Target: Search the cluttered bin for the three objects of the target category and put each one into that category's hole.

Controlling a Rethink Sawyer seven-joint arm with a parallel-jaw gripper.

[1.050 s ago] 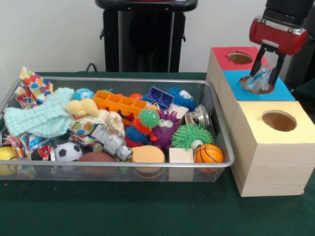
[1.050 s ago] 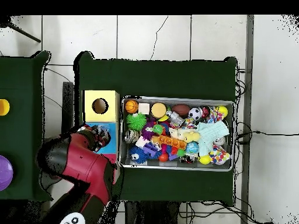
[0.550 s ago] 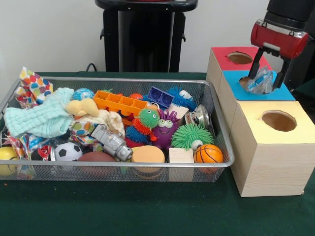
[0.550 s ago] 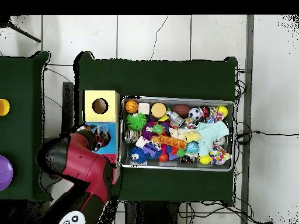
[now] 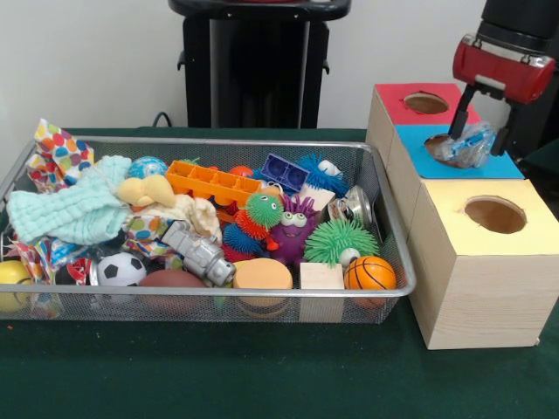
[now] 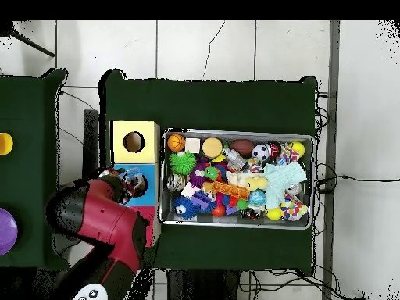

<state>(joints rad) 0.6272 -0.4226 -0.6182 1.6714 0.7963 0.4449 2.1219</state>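
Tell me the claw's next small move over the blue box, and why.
Probably lift straight up and head back to the bin. The claw looks open, its fingers either side of the clear wrapper, which lies over the blue box's hole and seems not fully dropped in. A small nudge may be needed first.

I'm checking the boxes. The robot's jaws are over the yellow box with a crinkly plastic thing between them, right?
Not quite. In the front view the gripper is over the blue box, not the yellow box. The crinkly plastic thing does sit between its jaws.
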